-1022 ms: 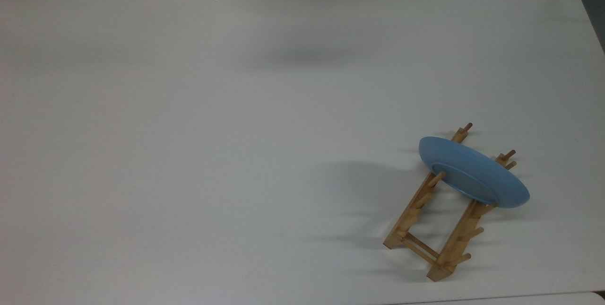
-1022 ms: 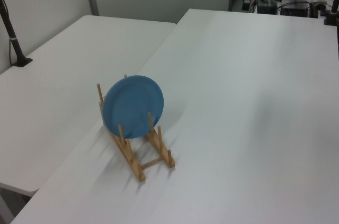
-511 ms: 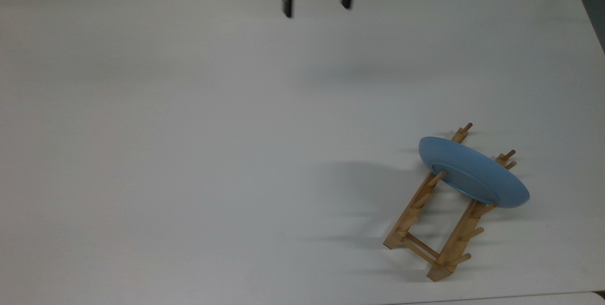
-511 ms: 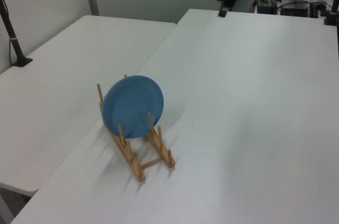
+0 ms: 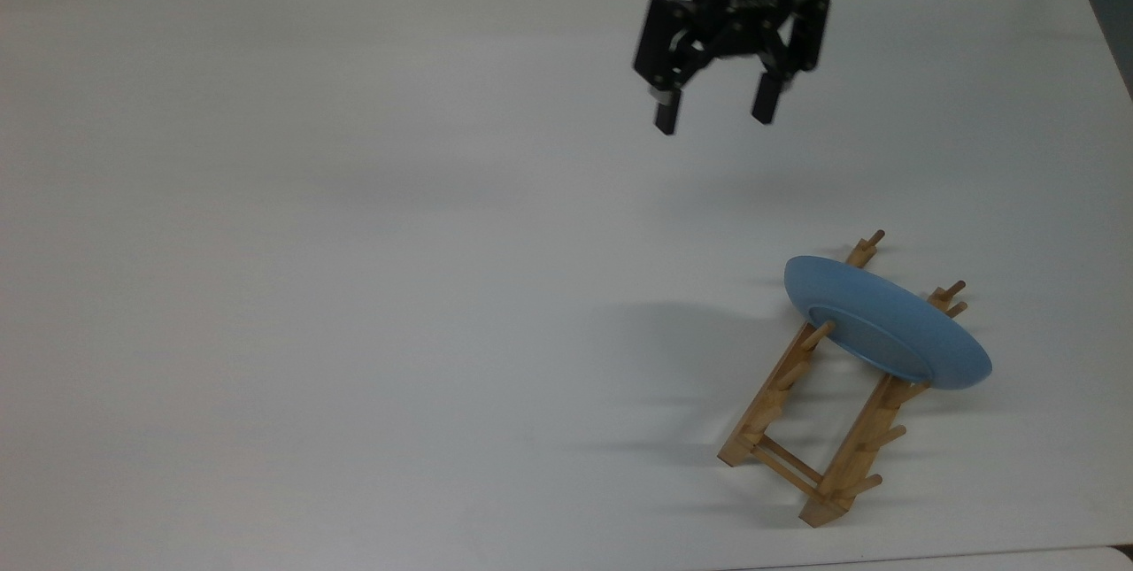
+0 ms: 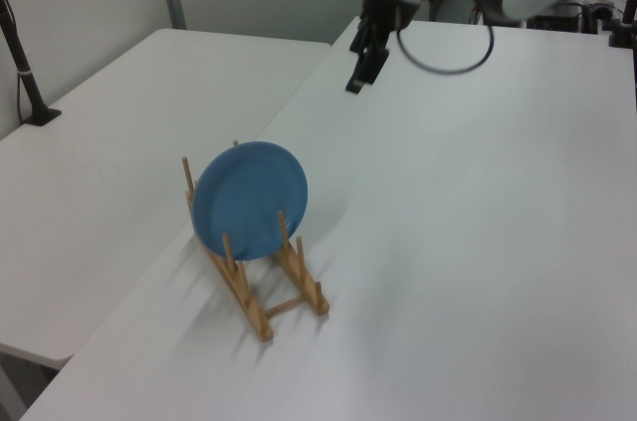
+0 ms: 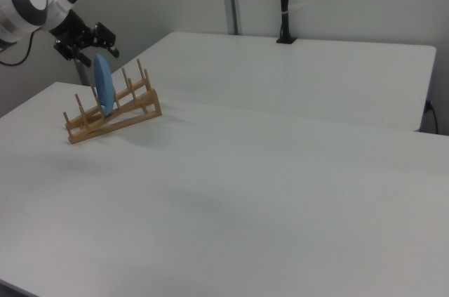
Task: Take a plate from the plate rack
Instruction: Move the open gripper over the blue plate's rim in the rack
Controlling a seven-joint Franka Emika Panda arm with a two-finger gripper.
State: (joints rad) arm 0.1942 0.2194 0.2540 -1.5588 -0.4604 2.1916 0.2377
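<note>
Tool advances from the bench's far edge toward the plate rack — approach under way.
Fingers wide apart, nothing held; blue plate unmoved, upright between pegs — tool well apart from it.

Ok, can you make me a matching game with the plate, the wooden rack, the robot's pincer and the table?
Things:
1. plate
2. plate rack
3. pincer
4. table

States:
A. black, open, up in the air and holding nothing
B. white and flat, with the rack standing on it
C. light blue, standing on edge between wooden pegs
D. light wood, two rails with upright pegs

Pairs: 1-C, 2-D, 3-A, 4-B
</note>
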